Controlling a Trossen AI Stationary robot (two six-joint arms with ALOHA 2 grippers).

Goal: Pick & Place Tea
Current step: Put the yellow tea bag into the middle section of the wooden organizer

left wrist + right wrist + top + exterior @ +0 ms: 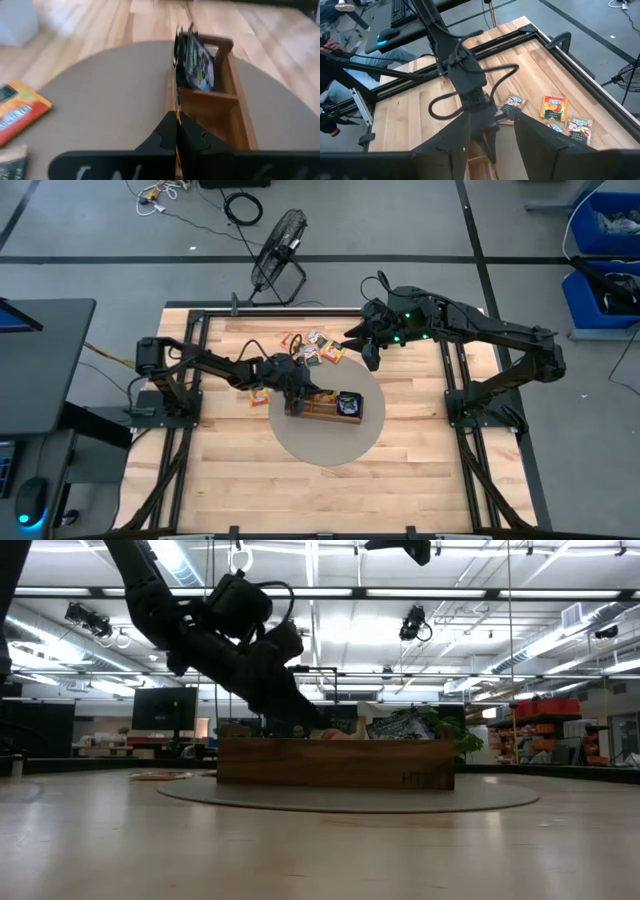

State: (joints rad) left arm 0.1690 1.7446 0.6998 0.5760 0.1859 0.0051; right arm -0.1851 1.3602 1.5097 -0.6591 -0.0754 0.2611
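Pressed together, the left end effector point(176, 131) is hovering over the wooden tray point(322, 404), where black tea packets point(196, 64) are sitting in the far compartment. Other packets point(312, 347) are lying on the worktop point(420, 480) beside the spread right end effector point(365, 352).

I see long brown wooden three-compartment tray point(325, 406) on round grey mat point(330, 448). Left gripper point(297, 402), fingers pressed together, sits over tray's left end, blocking entry there. Black packets point(348, 403) fill tray's right compartment. Loose coloured tea packets point(312, 348) clutter boards behind tray; right gripper point(362, 340), fingers parted, hangs above them. Mat in front of tray bare, approach open.
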